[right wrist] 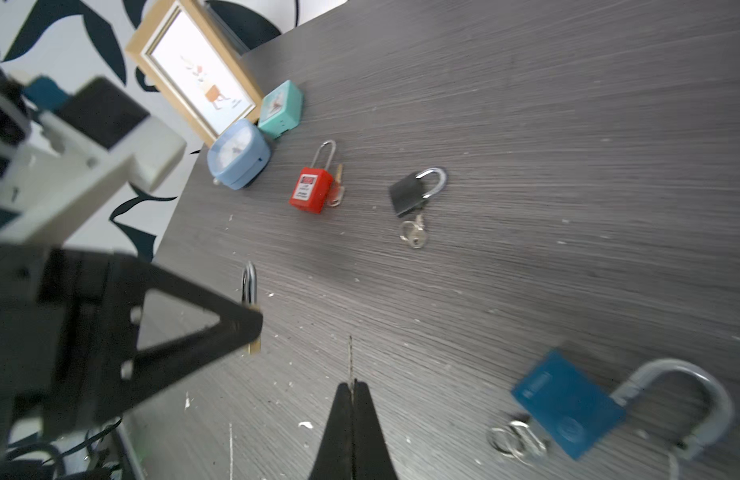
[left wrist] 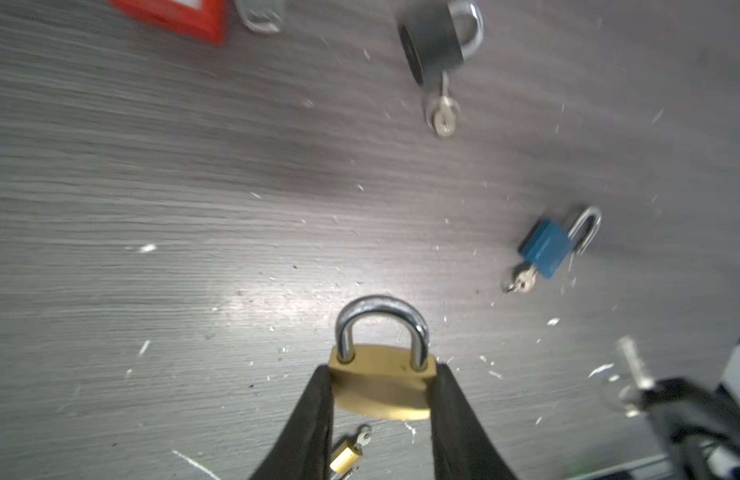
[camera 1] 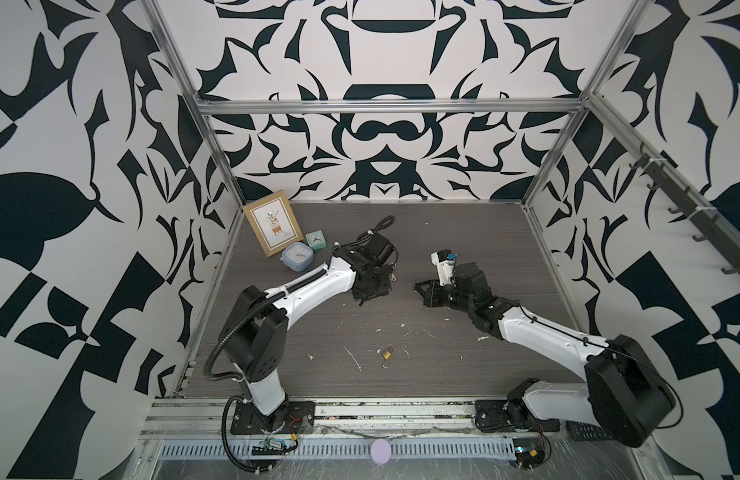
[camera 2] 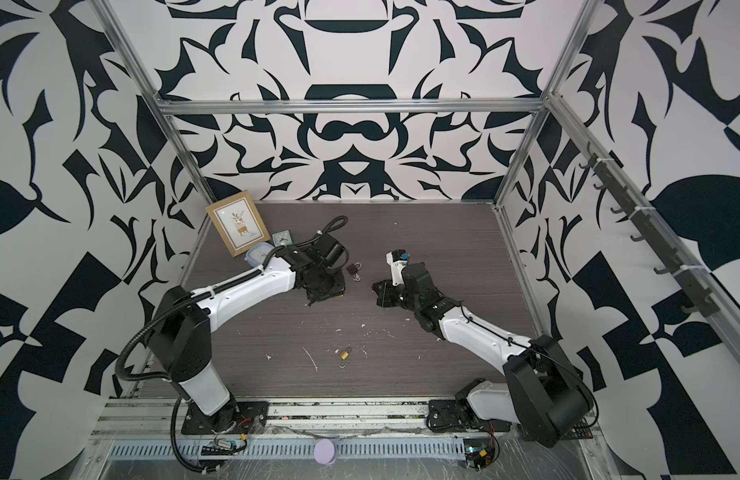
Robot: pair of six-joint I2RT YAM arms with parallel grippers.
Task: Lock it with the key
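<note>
Over tabletop (left wrist: 194, 187), left fingers (left wrist: 314, 415) clamp brass padlock (left wrist: 381, 382); right fingers (right wrist: 339, 424) pinch key (left wrist: 633, 360).

We see our right gripper (right wrist: 351, 386) pinched tight on a thin key (right wrist: 350, 357) that pokes out over the gray table (right wrist: 568, 124). Beside it, the left gripper (right wrist: 248, 328) holds a gold padlock (right wrist: 249, 282), turned edge-on to us. A blue padlock (right wrist: 568, 403) lies close by. Farther off lie a red padlock (right wrist: 312, 189) and a black padlock (right wrist: 412, 191), near a blue clock (right wrist: 239, 156), a green clock (right wrist: 281, 106) and a picture frame (right wrist: 194, 70).
</note>
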